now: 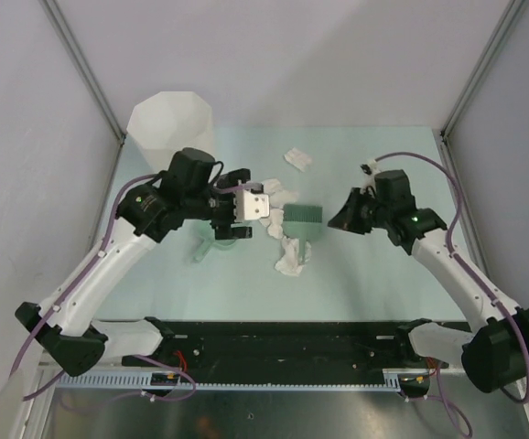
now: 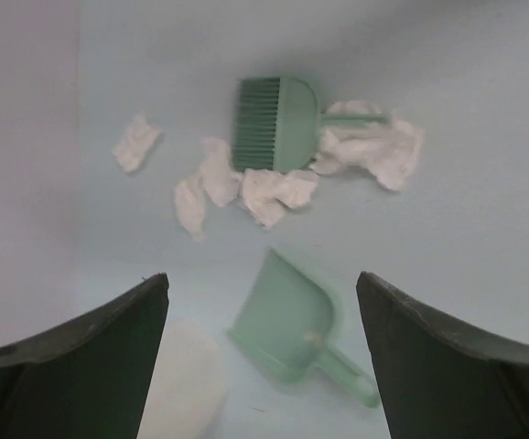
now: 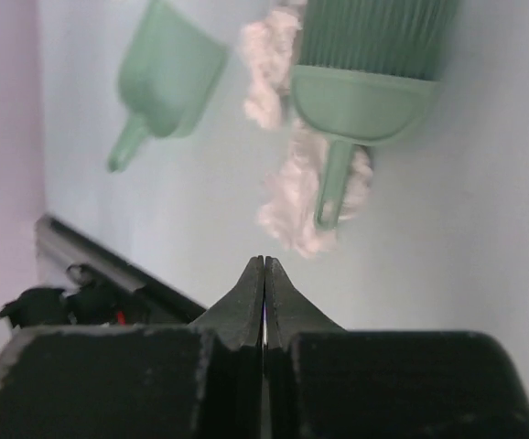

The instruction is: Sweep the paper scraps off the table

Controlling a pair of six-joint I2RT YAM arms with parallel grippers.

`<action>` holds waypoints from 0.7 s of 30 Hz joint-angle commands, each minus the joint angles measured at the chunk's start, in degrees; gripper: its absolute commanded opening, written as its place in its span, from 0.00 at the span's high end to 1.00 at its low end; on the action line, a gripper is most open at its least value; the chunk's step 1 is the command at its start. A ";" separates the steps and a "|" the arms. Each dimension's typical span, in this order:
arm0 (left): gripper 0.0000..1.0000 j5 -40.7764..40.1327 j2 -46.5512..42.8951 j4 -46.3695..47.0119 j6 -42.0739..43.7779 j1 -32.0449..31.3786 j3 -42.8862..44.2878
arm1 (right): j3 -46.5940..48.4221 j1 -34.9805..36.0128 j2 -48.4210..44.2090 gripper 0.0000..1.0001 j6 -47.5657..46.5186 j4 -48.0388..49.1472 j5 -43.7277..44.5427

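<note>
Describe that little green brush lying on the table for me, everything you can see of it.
The brush is a small mint-green hand brush, plastic by its look. It has a wide rounded head, a dense row of darker green bristles and a short handle with a hole at its end. It lies flat on the table and nothing holds it. Its handle rests over one of the crumpled paper scraps, and others lie against its side.

The left gripper (image 2: 263,277) hovers with jaws wide apart, the right gripper (image 3: 264,274) pinched closed

Setting, as we log it: robotics lab test cell. Mint-green table (image 1: 374,274) boxed by grey walls (image 1: 26,137) and metal frame rails (image 1: 86,73); left arm (image 1: 109,265) and right arm (image 1: 457,265) bolted at near edge.
</note>
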 commanded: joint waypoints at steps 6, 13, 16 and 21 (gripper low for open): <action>0.11 -17.20 4.75 8.41 22.78 -1.23 3.70 | 8.67 6.79 5.72 1.00 1.63 -3.93 13.36; 0.09 -15.01 8.71 8.76 5.29 -0.09 9.86 | 10.95 13.10 11.42 0.30 -0.14 -4.12 28.61; 0.09 -12.02 7.66 8.76 0.80 0.79 7.68 | 11.65 16.02 18.18 0.25 0.99 -2.54 30.21; 0.09 -8.33 4.24 8.85 -2.63 1.58 3.71 | 13.67 18.74 29.25 0.48 1.62 -0.86 31.88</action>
